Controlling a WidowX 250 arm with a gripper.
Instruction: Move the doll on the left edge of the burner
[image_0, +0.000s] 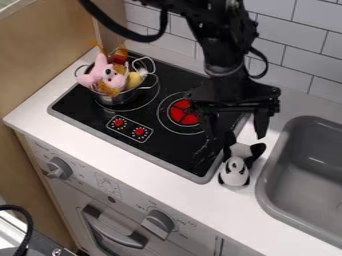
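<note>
A black-and-white doll (235, 172) lies right of centre on the white counter (200, 202), beside the cooktop (93, 117). The gripper (237, 136) hangs over it, fingers apart, empty. Likely step: grasping; next, lower, close, carry to the burner's (184, 119) left edge. Markings by the oven knobs (159, 223): illegible.

- I see the doll (235, 171), black and white with dark ears, lying on the white surface (120, 160) just beside the black stovetop (83, 107).
- I see the burner (182, 113) as a flat, segmented red disc within pale rings.
</note>
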